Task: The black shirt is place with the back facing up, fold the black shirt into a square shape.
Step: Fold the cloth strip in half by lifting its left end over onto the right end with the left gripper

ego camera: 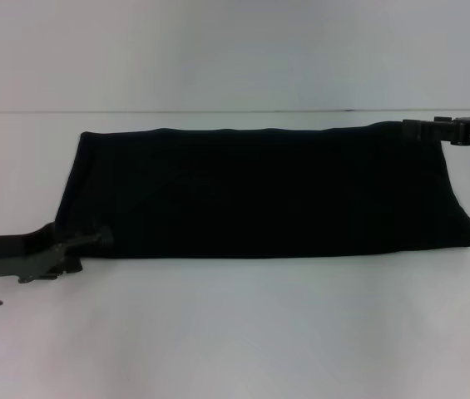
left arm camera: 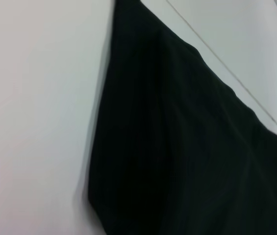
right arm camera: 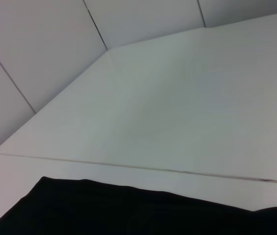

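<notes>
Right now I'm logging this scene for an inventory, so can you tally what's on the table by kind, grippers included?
Black shirt, folded into a long band: 1
Grippers: 2, the left gripper at the shirt's near left corner, the right gripper at its far right corner
White table: 1
Total: 4

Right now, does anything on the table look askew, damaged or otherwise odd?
Nothing stands out. The shirt lies flat on the table as a long folded band, edges fairly even, no tears visible. The left pincer is at its near left corner, the right pincer at its far right corner.
</notes>
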{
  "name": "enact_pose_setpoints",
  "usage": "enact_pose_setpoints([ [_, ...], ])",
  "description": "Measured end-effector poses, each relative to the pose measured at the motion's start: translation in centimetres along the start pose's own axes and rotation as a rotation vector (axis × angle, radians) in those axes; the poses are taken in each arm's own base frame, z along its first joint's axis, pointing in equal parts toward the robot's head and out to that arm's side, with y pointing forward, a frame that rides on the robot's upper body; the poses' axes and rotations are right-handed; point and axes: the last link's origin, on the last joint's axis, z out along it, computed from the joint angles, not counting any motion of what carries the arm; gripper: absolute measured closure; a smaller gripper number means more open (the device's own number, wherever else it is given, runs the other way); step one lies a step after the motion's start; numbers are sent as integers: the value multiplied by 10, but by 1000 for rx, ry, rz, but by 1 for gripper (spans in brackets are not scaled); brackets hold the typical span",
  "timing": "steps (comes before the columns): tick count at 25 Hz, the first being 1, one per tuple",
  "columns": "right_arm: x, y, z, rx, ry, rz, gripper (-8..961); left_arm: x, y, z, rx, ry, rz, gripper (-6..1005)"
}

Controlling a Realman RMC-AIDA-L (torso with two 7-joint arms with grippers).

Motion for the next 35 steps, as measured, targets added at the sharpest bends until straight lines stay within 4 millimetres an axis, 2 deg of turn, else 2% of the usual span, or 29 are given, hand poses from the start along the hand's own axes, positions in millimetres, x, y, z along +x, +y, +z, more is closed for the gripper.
enact_pose_setpoints([
  [13,-2,-5,-4,15,-3,5,127,-8,-1,-13,-75,-30,-336,111],
  [20,-5,-3,-2,12,-7,-4,126,-5,-3,-5,-67,-11,-406,115],
  [35,-3,-6,-3,33,-11,5,127,5,-14,-4,2,57,-418,122],
])
